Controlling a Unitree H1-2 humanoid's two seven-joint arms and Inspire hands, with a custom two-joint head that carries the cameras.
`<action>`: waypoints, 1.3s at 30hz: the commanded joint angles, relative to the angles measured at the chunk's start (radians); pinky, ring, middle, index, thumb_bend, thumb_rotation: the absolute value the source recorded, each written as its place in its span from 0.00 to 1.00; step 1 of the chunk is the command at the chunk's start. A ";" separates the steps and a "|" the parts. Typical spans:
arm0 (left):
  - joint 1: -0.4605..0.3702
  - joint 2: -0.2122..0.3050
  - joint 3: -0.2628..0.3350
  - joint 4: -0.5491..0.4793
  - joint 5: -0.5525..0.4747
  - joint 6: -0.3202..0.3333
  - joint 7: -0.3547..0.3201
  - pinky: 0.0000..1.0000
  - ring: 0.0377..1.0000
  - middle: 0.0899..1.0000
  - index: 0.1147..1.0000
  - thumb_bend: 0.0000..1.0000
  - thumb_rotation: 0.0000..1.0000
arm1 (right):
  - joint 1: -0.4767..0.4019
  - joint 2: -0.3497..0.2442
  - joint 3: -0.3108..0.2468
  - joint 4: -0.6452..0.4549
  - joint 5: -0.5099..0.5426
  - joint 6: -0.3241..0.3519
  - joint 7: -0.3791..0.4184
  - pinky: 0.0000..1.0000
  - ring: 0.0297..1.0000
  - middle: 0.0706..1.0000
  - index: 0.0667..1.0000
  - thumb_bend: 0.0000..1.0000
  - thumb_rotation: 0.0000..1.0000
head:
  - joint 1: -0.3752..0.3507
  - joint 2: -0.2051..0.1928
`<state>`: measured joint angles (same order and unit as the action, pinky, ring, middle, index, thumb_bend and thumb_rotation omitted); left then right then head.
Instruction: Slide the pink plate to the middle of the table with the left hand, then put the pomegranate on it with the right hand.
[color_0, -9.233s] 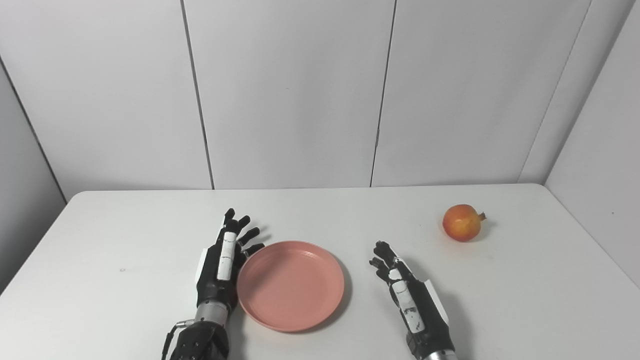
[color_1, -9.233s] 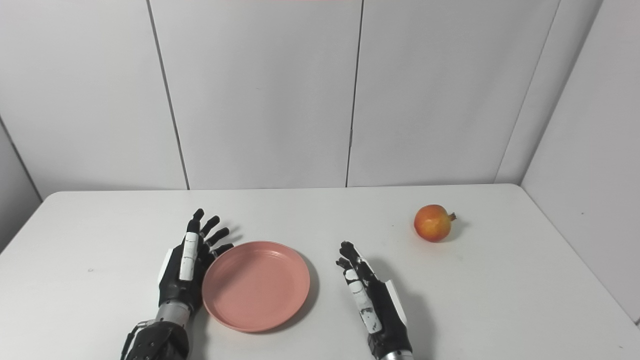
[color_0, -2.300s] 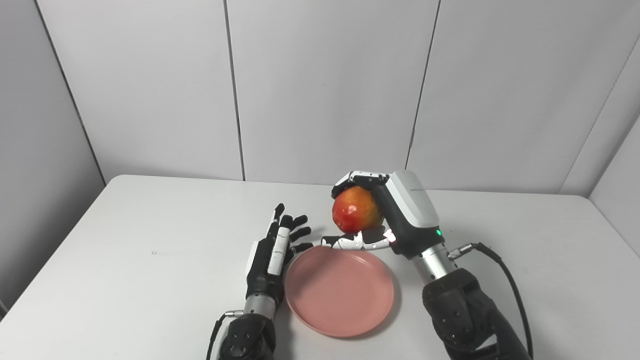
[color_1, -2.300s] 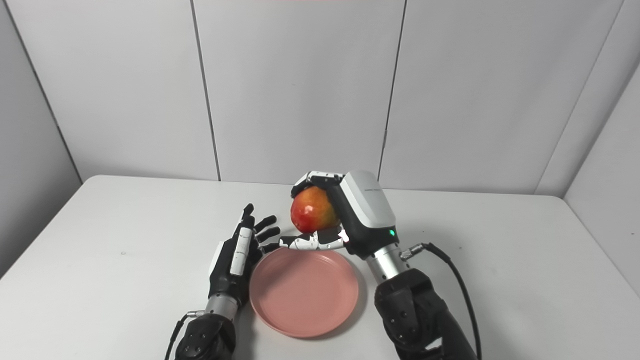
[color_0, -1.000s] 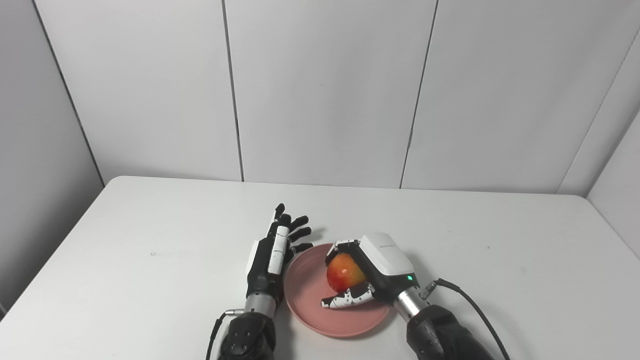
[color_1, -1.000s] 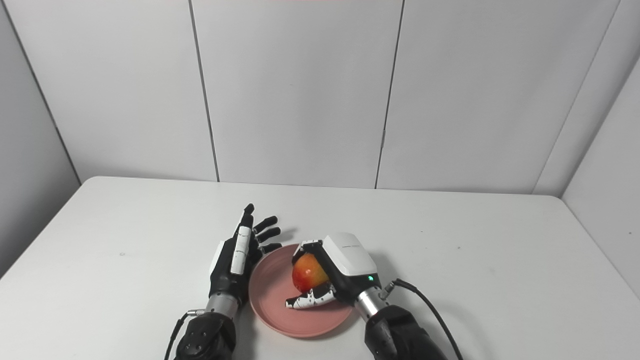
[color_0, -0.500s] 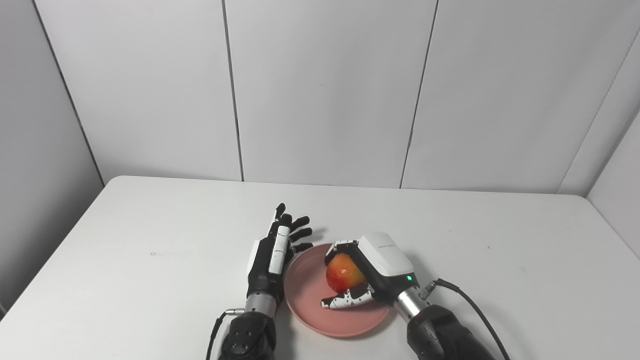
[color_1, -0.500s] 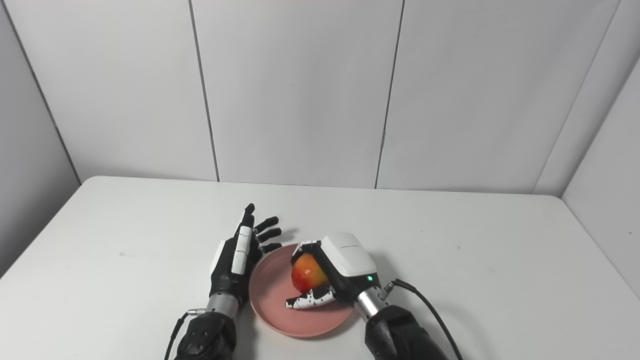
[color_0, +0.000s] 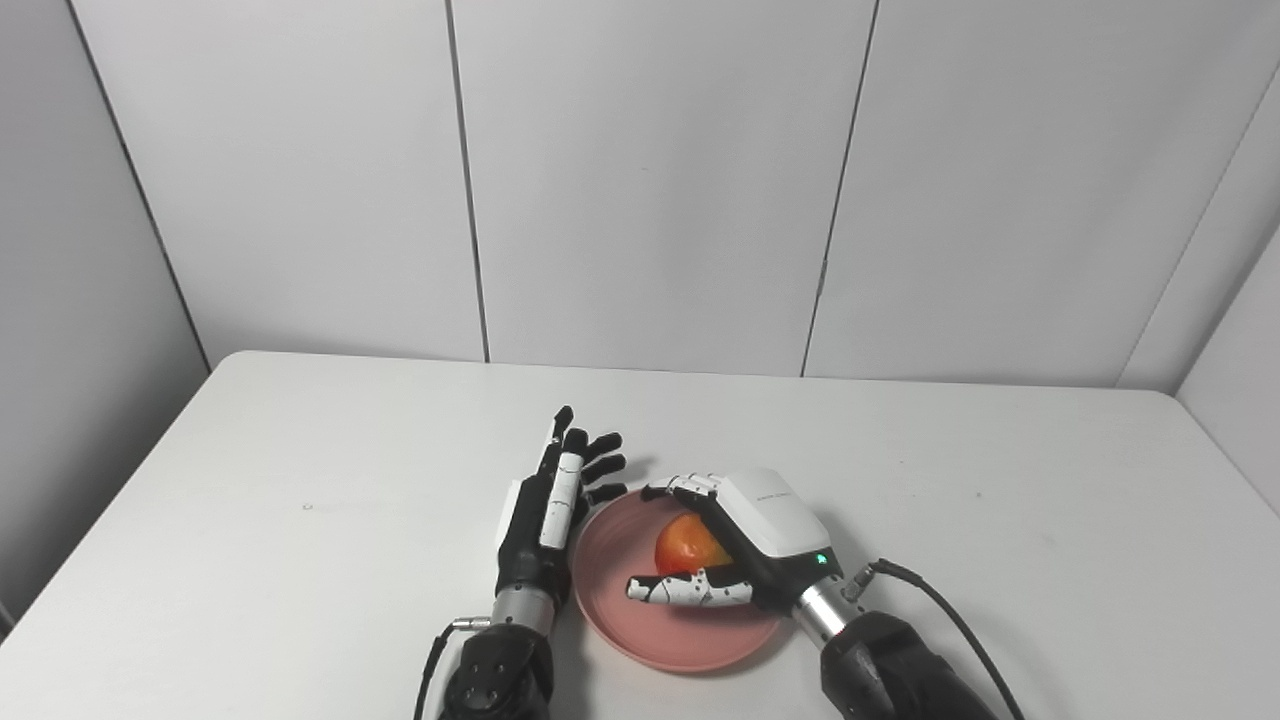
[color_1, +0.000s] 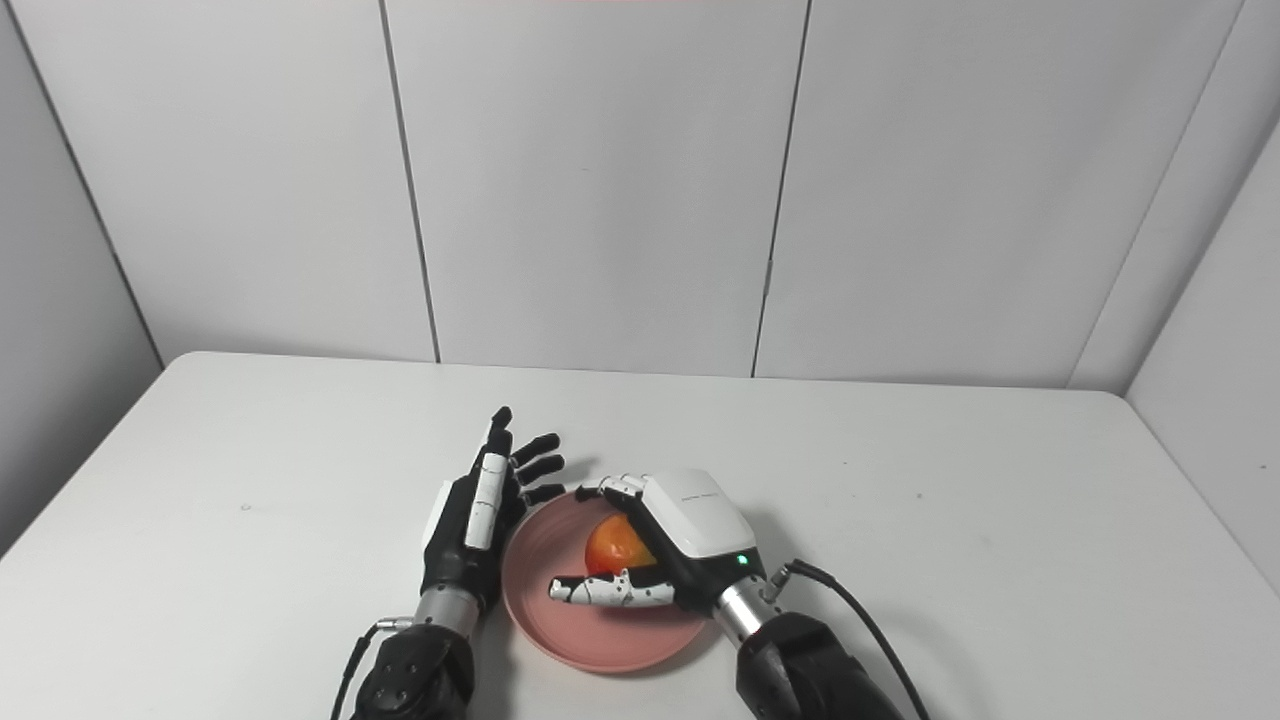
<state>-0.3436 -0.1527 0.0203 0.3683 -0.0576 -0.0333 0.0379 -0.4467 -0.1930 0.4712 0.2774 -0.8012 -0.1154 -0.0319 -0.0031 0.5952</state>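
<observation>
Now the pomegranate (color_0: 688, 545) is released onto the pink plate (color_0: 640, 630): the right hand (color_0: 735, 545) has been spread open around it, the left hand (color_0: 545, 510) empty, fingers apart; placement looks complete.

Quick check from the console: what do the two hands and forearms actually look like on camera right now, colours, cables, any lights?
Left hand: black fingers, with white panels on one finger and the hand's outer edge, silver wrist ring, black forearm with a thin cable looping off it. Right hand: white back cover bearing small dark lettering and a green light, white fingers with black patches, silver wrist, black forearm and a black cable.
</observation>
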 joint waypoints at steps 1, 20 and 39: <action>0.003 0.000 -0.001 0.024 -0.003 0.028 0.002 0.64 0.76 0.77 0.98 0.89 0.92 | -0.047 -0.008 -0.016 -0.038 0.010 -0.060 -0.034 0.65 0.73 0.77 0.73 0.88 0.96 | 0.000 -0.001; 0.008 -0.010 0.017 0.010 -0.023 0.041 0.001 0.65 0.77 0.78 0.98 0.89 0.90 | -0.078 0.091 -0.224 -0.187 0.259 -0.085 -0.099 0.59 0.69 0.73 0.70 0.85 1.00 | -0.006 0.003; -0.003 0.011 0.002 0.065 0.084 -0.253 0.090 0.90 0.89 0.90 0.95 0.85 0.91 | -0.019 0.250 -0.538 -0.102 0.891 0.019 -0.053 0.82 0.81 0.82 0.81 0.86 1.00 | -0.007 0.006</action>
<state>-0.3436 -0.1559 0.0234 0.3991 -0.0015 -0.2078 0.1126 -0.4369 0.0519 -0.0540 0.1802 0.0569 -0.1047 -0.0905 -0.0107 0.6013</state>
